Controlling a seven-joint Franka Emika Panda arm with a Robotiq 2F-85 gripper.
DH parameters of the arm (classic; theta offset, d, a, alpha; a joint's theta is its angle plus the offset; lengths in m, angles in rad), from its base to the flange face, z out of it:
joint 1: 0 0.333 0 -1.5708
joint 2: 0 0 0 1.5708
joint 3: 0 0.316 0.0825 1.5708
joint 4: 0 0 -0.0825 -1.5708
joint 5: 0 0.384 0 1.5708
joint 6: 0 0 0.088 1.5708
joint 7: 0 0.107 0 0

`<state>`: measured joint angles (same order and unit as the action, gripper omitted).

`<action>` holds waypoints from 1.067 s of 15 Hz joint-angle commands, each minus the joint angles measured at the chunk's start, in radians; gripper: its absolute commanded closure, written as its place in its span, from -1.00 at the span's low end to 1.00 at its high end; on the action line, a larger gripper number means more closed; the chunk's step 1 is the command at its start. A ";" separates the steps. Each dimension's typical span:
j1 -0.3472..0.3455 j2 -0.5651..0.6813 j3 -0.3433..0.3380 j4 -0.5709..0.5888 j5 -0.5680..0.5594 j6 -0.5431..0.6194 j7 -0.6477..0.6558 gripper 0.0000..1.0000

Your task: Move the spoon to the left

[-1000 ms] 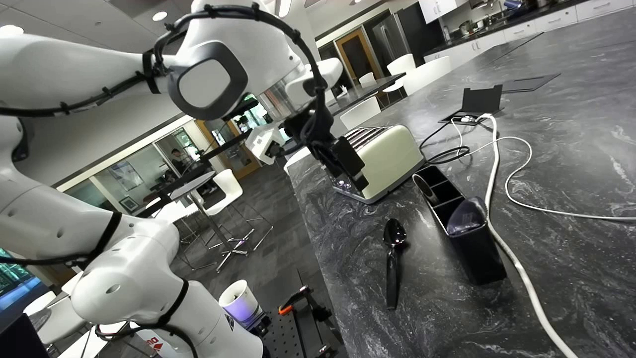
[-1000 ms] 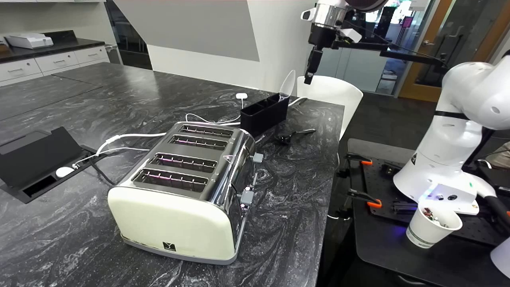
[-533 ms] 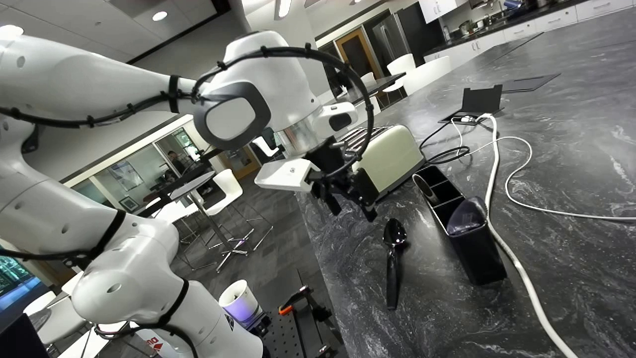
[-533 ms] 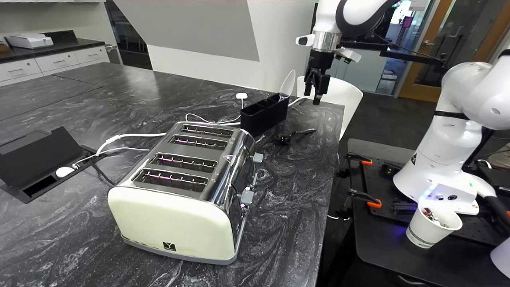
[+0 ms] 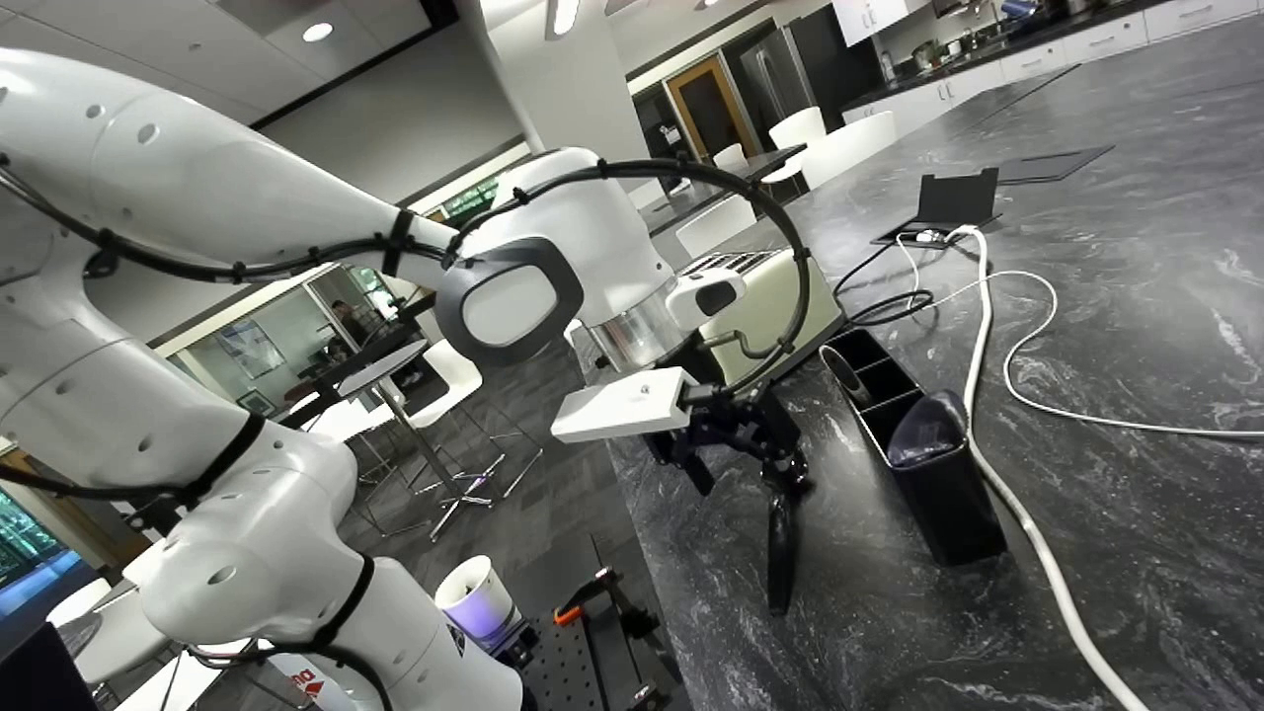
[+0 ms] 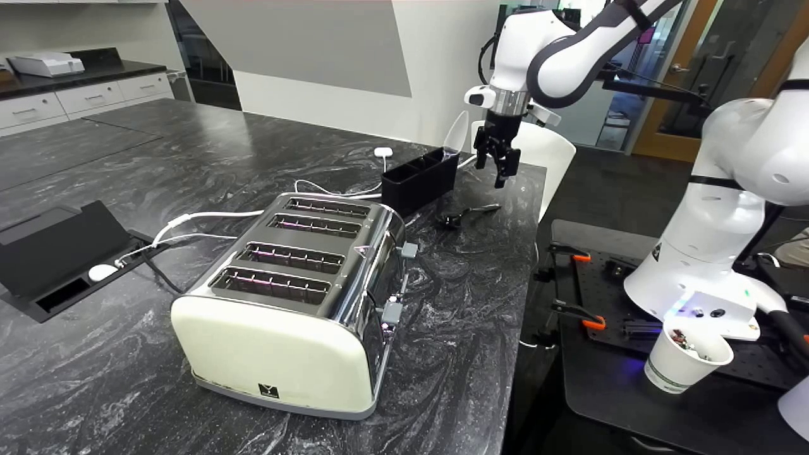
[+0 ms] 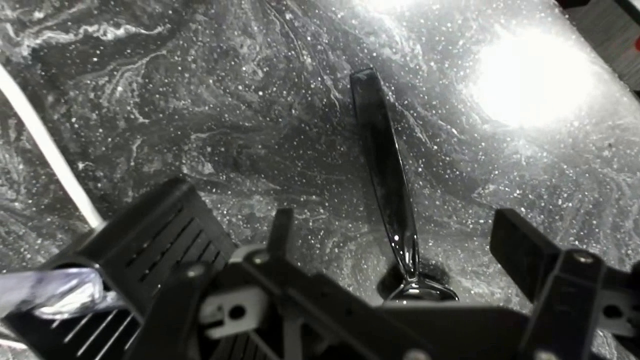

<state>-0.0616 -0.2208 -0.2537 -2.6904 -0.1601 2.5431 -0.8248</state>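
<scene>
Dark marbled counter point(image 6: 455, 354) filled most of an exterior view, w/ a cream-and-chrome 4-slot toaster point(image 6: 284, 328) on it, so I took all positions off that, L to R as seen there. L of toaster: black box point(image 6: 60, 243), lid up, w/ a round white piece point(image 6: 102, 273) on it. White cable point(image 6: 218, 214) ran from the box to behind toaster. Past toaster's far end, slightly R: black caddy point(image 6: 417, 189), divided into compartments, w/ a see-through utensil point(image 6: 456, 133) standing in the compartment farthest from toaster.

Next R, also past toaster's far end, I saw the spoon point(image 7: 387, 172) lying flat on the counter, all black, bowl toward toaster & handle pointing away. My gripper point(image 6: 491, 176) hung over the counter in that same area beyond toaster, fingers point(image 7: 522, 250) spread wide. Wrist cam showed the spoon's neck btwn them w/ a gap each side, so I had hold of nothing; exact height above the spoon I couldn't tell.

Farther R of toaster, off the counter: white chair point(image 6: 547, 148), then a black stand point(image 6: 607, 385) w/ orange-tipped clamps point(image 6: 578, 311), a paper cup point(image 6: 679, 366) w/ small bits inside, & my arm's white base point(image 6: 695, 265), all well apart from toaster.
</scene>
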 commanded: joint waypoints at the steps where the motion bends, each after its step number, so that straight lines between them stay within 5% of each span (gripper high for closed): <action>1: -0.017 0.003 0.018 0.000 0.004 0.000 -0.004 -1.00; 8: -0.011 0.071 0.057 -0.003 -0.094 0.135 -0.006 -1.00; 16: -0.005 0.204 0.083 -0.033 -0.009 0.369 -0.037 -1.00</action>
<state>-0.0597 -0.0542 -0.1861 -2.7032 -0.2125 2.8364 -0.8280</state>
